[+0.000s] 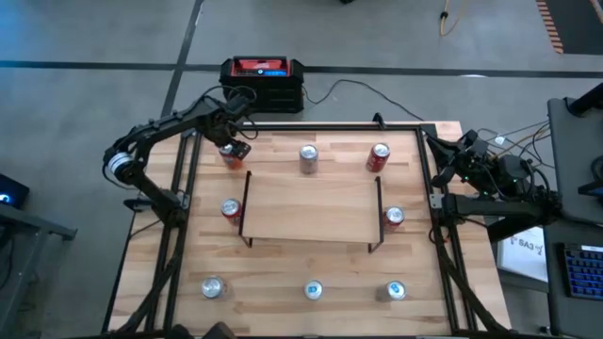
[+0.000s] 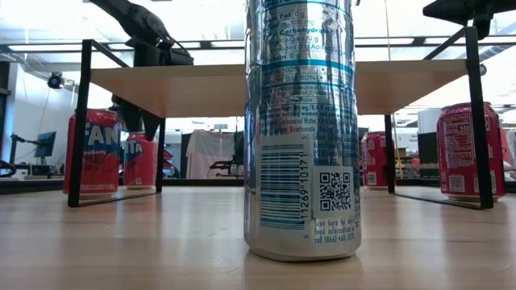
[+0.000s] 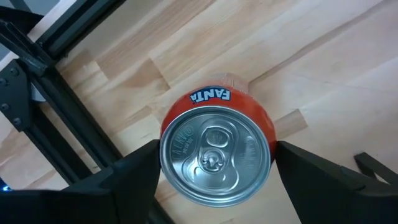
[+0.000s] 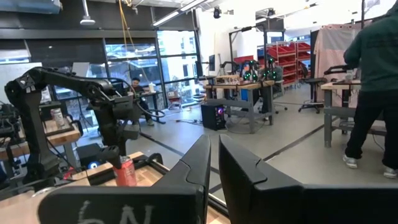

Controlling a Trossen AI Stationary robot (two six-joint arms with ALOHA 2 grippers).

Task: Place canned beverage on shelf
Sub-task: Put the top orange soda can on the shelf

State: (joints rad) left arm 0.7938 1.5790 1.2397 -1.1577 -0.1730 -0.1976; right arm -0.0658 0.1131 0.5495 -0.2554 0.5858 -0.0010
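My left claw (image 3: 214,165) straddles the Fanta can (image 3: 216,155) at the tabletop's (image 1: 283,273) far left corner, fingers wide, not pinching. Closing off-centre could tip it, well short of the shelf (image 1: 311,209). Right claw (image 4: 213,168) parked, shut.

Left claw (image 1: 233,149) reaches over the table's far-left corner, fingers spread; right claw (image 4: 214,163) pressed together, parked aside.

The table (image 1: 283,273) carries the shelf (image 1: 311,209) at centre and eight cans around it, apparently all upright; the shelf top is bare.
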